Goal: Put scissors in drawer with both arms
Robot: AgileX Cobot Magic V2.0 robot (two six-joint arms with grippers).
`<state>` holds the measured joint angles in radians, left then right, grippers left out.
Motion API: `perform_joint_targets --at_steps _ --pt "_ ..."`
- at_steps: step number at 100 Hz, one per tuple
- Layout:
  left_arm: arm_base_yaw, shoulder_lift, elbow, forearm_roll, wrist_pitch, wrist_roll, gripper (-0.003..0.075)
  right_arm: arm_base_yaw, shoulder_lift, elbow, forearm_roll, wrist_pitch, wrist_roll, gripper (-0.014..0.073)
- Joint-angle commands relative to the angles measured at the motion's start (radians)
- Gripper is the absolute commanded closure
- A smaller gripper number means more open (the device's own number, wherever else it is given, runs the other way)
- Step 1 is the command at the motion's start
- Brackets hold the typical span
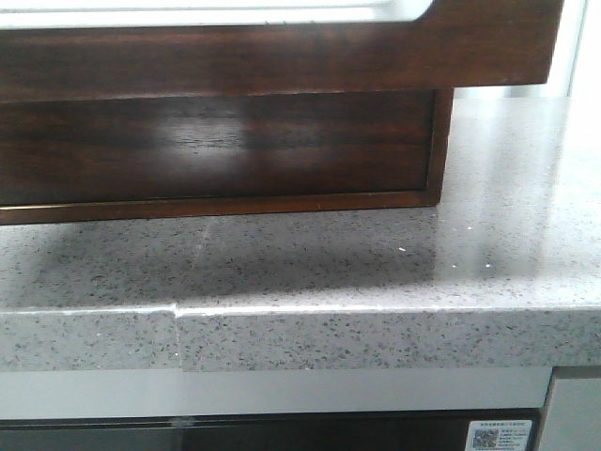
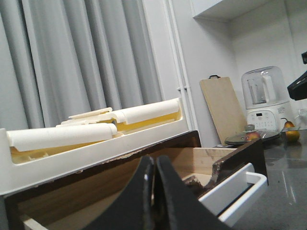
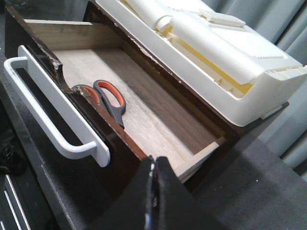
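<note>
Orange-and-grey-handled scissors [image 3: 103,98] are seen already lying on the pale floor of the open drawer [image 3: 144,124] close behind its front edge, blades running along that front, while both the right gripper [image 3: 154,191] and left gripper [image 2: 154,191] are held closed and empty above the drawer's front, the push-in judged remaining.

It was a home kitchen: a speckled grey stone table [image 1: 488,235], a white blender [image 2: 265,103], a pale wooden cutting board [image 2: 223,110] against the wall, and grey pleated curtains [image 2: 72,57].
</note>
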<state>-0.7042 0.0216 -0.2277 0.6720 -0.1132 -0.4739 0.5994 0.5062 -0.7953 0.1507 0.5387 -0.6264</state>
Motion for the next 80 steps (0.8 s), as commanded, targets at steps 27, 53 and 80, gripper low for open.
perform_joint_targets --at_steps 27,53,80 --pt "-0.007 0.0 0.08 -0.159 -0.057 -0.018 0.0742 -0.007 -0.276 0.236 0.006 -0.117 0.009 0.0655" --pt "-0.007 0.0 0.126 -0.162 0.077 -0.018 0.0742 -0.007 -0.443 0.366 0.024 -0.128 0.012 0.0655" --pt "-0.007 0.0 0.126 -0.196 0.175 -0.018 0.0742 -0.007 -0.501 0.441 0.065 -0.131 0.102 0.0655"
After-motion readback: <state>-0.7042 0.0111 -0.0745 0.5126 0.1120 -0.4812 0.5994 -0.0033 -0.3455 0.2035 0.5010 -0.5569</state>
